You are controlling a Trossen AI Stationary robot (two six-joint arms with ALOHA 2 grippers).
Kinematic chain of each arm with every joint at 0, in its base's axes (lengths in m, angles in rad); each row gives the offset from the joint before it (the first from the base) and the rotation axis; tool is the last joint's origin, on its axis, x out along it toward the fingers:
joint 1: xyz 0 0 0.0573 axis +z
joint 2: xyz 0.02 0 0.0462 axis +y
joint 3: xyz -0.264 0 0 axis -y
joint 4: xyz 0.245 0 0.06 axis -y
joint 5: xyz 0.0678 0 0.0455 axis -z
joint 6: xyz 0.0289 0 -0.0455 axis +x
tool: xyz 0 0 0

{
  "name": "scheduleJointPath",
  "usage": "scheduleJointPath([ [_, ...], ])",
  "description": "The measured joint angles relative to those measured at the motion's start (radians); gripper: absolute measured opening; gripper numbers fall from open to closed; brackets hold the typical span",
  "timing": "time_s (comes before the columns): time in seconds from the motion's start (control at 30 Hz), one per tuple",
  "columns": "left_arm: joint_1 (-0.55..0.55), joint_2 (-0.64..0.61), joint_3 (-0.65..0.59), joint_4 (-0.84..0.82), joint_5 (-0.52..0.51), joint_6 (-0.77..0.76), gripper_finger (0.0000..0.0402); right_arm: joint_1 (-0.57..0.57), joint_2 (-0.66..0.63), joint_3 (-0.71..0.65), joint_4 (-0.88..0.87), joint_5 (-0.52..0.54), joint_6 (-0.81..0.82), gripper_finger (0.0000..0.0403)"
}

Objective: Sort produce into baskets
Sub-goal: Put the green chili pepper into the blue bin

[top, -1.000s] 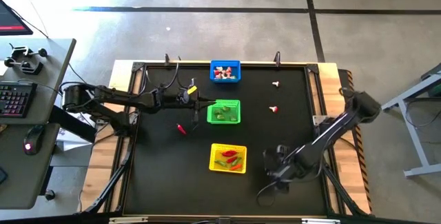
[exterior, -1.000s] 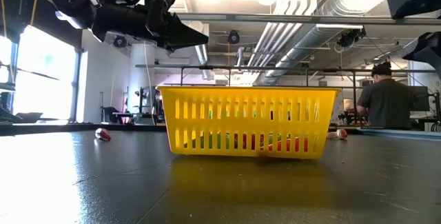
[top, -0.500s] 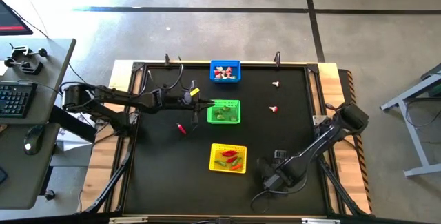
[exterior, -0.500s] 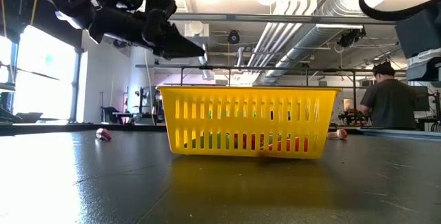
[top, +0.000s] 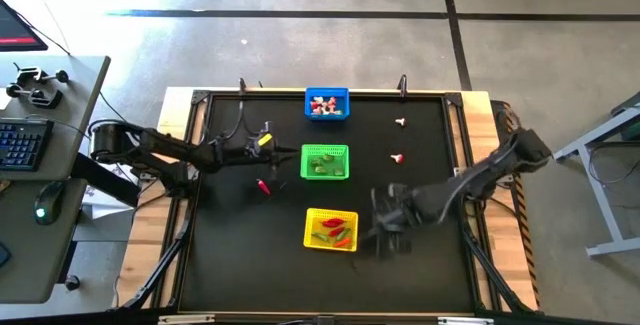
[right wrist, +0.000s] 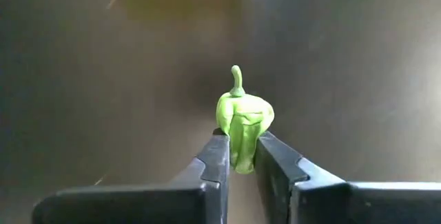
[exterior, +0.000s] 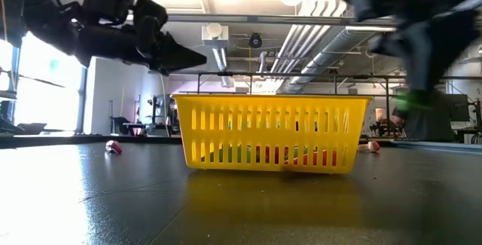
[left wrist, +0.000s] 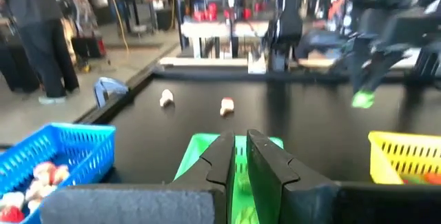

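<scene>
My right gripper (right wrist: 240, 147) is shut on a small green pepper-like piece (right wrist: 244, 116) and hangs above the table just right of the yellow basket (top: 331, 229). It shows blurred in the high view (top: 385, 221). My left gripper (left wrist: 238, 156) is shut on nothing and hovers left of the green basket (top: 325, 161). The blue basket (top: 327, 103), standing at the far edge, holds white-and-red pieces. A red chilli (top: 262, 186) lies on the table below the left arm. Two mushroom-like bits (top: 400, 122) (top: 397, 159) lie at the far right. My right gripper pinches the green piece by its blunt end (right wrist: 240, 156) between its two fingertips (right wrist: 215, 154). The stem (right wrist: 237, 79) points away from the fingers. The fingers come from above, and the piece (exterior: 410, 100) hangs below them, lifted clear of the table.
The yellow basket (exterior: 271, 133) holds red and green pieces, and the green basket holds green bits. A black mat covers the table inside a wooden frame (top: 480, 100). A desk with a keyboard (top: 25, 140) stands to the left. A person (left wrist: 38, 38) stands beyond the table.
My right gripper has dipped toward the near edge, then risen and swung toward the far edge beside the yellow basket; it now carries the green piece clear of the table. My left gripper has drawn back toward the table's left, away from the green basket.
</scene>
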Motion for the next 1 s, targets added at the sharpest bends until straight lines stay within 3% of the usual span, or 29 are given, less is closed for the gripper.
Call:
scheduleJointPath([
  [0.3, 0.0, -0.001, -0.057, 0.186, 0.0, -0.041, 0.0023, -0.355, 0.004, 0.0, 0.284, 0.049, -0.393, 0.002],
  [0.5, 0.0, -0.001, -0.058, 0.189, 0.0, -0.048, 0.0023, -0.537, 0.045, 0.0, 0.499, -0.018, -0.53, 0.0018],
  [0.63, 0.0, -0.001, -0.058, 0.196, 0.0, -0.05, 0.0023, -0.605, 0.1, 0.003, 0.571, -0.068, -0.603, 0.0018],
  [1.0, 0.0, -0.001, -0.058, 0.207, -0.011, -0.058, 0.0023, -0.673, 0.264, 0.14, 0.503, -0.136, -0.618, 0.0017],
])
